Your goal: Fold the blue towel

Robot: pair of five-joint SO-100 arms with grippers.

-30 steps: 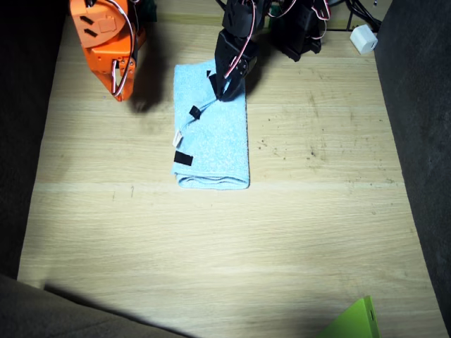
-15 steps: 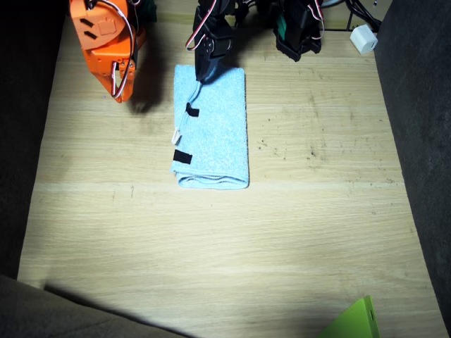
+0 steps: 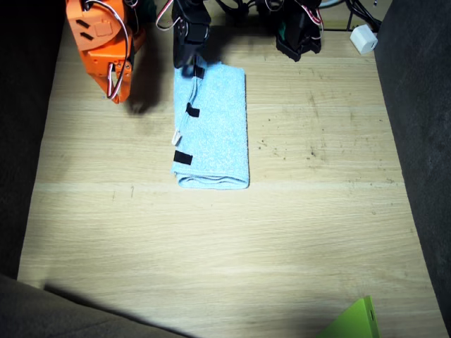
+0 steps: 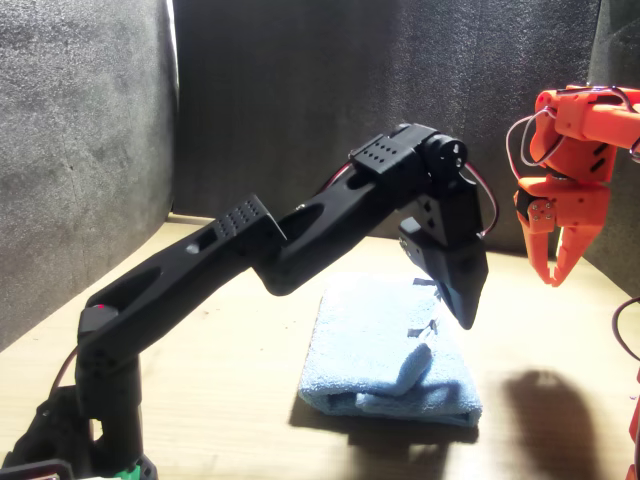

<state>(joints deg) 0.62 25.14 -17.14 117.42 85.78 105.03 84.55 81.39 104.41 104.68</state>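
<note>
blue towel (image 3: 215, 127), folded lengthwise (black tape marks), flat on table

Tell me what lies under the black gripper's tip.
Below the left gripper lies the far corner of the blue towel, folded on the wooden table, one black tape mark beside it. The gripper hides the towel's very edge.

Green object (image 3: 354, 320) cut by bottom edge; blue towel (image 3: 213, 127) far corner hidden under left arm — jaws' state unreadable.

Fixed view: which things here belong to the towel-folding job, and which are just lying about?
Belong to the job:
- blue towel, lying folded
- left arm's tool, at the towel's far corner
- right arm's tool, hanging beside it

Lying about:
- white block
- green object
</note>
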